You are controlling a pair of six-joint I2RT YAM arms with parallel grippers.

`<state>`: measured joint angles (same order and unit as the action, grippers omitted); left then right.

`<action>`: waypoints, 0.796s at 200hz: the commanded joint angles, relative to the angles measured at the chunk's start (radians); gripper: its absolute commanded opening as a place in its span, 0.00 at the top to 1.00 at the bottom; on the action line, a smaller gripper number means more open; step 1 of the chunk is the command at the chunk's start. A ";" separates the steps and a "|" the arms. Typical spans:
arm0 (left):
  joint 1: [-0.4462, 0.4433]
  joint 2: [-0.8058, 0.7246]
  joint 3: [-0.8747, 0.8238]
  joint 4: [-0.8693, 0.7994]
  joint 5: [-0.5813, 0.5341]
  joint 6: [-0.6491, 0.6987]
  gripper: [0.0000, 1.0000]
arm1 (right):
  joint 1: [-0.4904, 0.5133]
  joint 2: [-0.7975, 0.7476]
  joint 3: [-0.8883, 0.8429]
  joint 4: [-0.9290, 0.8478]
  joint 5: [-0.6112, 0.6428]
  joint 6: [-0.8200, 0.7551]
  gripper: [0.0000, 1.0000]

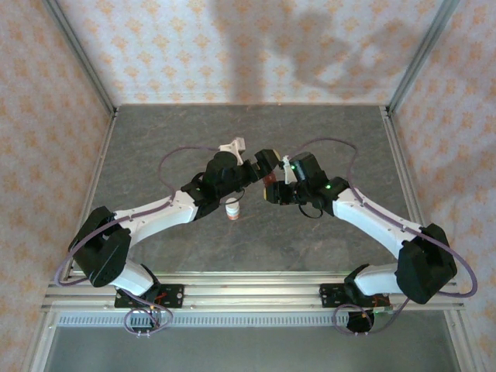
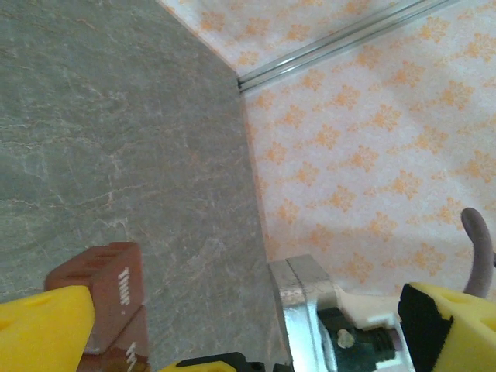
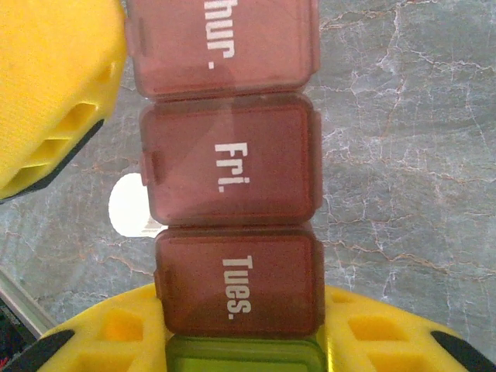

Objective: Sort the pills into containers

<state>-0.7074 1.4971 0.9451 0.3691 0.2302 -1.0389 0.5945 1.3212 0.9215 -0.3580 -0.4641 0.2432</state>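
A grey, marbled surface [image 1: 194, 139] lies inside a booth walled with pale wallpaper [image 1: 256, 46] printed in small orange motifs, with aluminium posts [image 1: 81, 54] at the corners. The left arm [image 1: 155, 209] and the right arm [image 1: 372, 217], both white and black, reach in from the near edge and meet over the middle of the surface.

The right fingers [image 3: 101, 337], bright yellow, pinch the containers [image 3: 232, 182], a strip of small joined compartments with their lids shut. Seen from the right wrist, the strip runs straight out from between these fingers. A green compartment [image 3: 244, 358] sits deepest in the grip. Beyond it come three dark red-brown ones lettered "Tues.", "Fri." and "Thur.", the last farthest from the right fingers. The yellow pads close in on both sides at the green and "Tues." end.

The left fingers [image 2: 39, 329], also yellow, are spread wide and hold nothing. From the left wrist, one of them sits just beside the red-brown "Thur." end of the strip, and the other stands well apart on the opposite side. In the right wrist view that nearer left finger shows alongside the "Thur." lid. Whether it touches the lid cannot be told.

A small white bottle [image 1: 232, 209] with an orange base stands upright on the surface, near the left fingers and just to the side of the strip. From the right wrist its round white top shows past the edge of the "Fri." compartment.
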 commanded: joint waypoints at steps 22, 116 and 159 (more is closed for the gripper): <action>-0.009 -0.016 -0.002 -0.024 -0.037 0.023 0.01 | 0.000 0.003 0.008 0.026 0.006 0.011 0.71; -0.008 0.025 0.035 0.005 -0.005 0.006 0.01 | 0.005 0.014 0.014 0.033 -0.020 0.009 0.71; -0.013 0.026 0.036 0.021 -0.003 -0.003 0.00 | 0.020 0.032 0.016 0.040 -0.018 0.009 0.72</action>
<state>-0.7074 1.5146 0.9497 0.3557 0.2241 -1.0405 0.5991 1.3430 0.9218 -0.3504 -0.4725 0.2508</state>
